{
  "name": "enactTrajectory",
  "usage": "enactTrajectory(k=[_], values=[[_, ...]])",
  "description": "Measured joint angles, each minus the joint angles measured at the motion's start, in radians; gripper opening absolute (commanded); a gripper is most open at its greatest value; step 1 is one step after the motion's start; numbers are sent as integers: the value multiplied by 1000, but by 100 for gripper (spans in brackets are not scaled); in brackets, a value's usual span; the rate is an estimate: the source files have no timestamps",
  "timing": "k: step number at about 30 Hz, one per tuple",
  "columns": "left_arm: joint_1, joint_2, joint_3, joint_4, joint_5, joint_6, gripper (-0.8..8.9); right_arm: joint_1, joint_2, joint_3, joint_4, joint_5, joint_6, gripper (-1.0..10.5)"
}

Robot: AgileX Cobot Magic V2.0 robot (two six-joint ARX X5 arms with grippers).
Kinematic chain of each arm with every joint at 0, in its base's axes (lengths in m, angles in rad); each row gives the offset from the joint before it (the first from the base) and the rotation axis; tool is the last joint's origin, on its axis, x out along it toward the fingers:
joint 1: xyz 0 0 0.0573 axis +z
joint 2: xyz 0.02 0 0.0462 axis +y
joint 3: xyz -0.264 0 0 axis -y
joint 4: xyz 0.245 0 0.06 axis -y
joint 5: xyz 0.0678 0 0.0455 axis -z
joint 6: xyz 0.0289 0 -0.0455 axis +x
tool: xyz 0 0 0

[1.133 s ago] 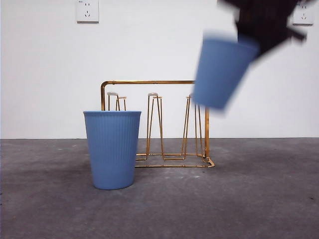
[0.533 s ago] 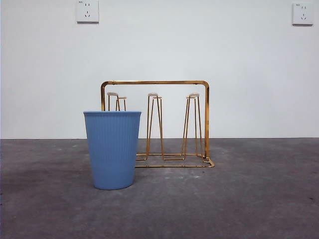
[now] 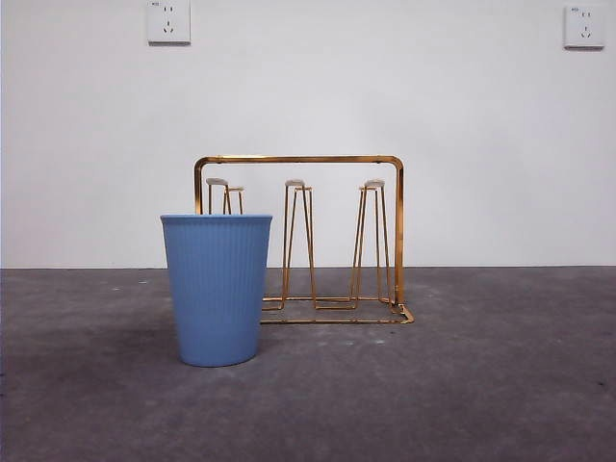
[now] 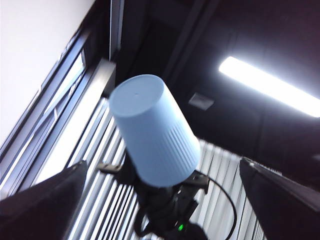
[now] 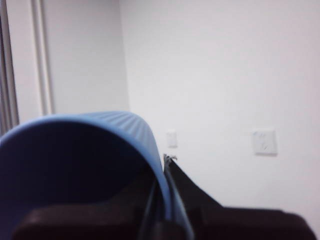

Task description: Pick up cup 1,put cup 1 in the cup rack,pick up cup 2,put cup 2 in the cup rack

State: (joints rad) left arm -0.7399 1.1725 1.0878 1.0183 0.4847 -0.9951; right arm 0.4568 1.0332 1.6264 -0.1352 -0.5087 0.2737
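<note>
My right pincer (image 5: 165, 200) pinches the rim of a blue ribbed cup (image 5: 85, 150), one jaw inside the mouth and one outside on the wall. It is lifted clear of the front view; seen from my left wrist, that cup (image 4: 152, 130) hangs bottom-up against the ceiling on the right arm. My left pincer (image 4: 160, 200) is spread wide and holds nothing, pointing upward at the ceiling light (image 4: 272, 87). On the grey counter (image 3: 481, 385) a second blue cup (image 3: 217, 289) stands upright, mouth up, just in front of the left end of the gold wire rack (image 3: 300, 241). The rack's prongs are all bare. Two wall sockets (image 3: 168, 21) sit high on the white wall.
</note>
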Motion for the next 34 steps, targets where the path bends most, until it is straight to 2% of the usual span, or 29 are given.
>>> enactTrajectory(k=[7, 23, 27, 32, 34], values=[[-57, 86, 0, 111, -109, 31, 722, 106, 62, -8, -6, 29, -6, -12], [-62, 106, 0, 143, -176, 71, 710, 278, 176, -7, -47, 166, -118, -12], [-62, 106, 0, 143, -179, 77, 523, 289, 179, -7, -44, 186, -136, -12], [-62, 106, 0, 144, -193, 79, 357, 290, 179, -7, -7, 192, -140, -12], [-62, 106, 0, 143, -209, 79, 259, 290, 179, -7, -3, 191, -140, -12]])
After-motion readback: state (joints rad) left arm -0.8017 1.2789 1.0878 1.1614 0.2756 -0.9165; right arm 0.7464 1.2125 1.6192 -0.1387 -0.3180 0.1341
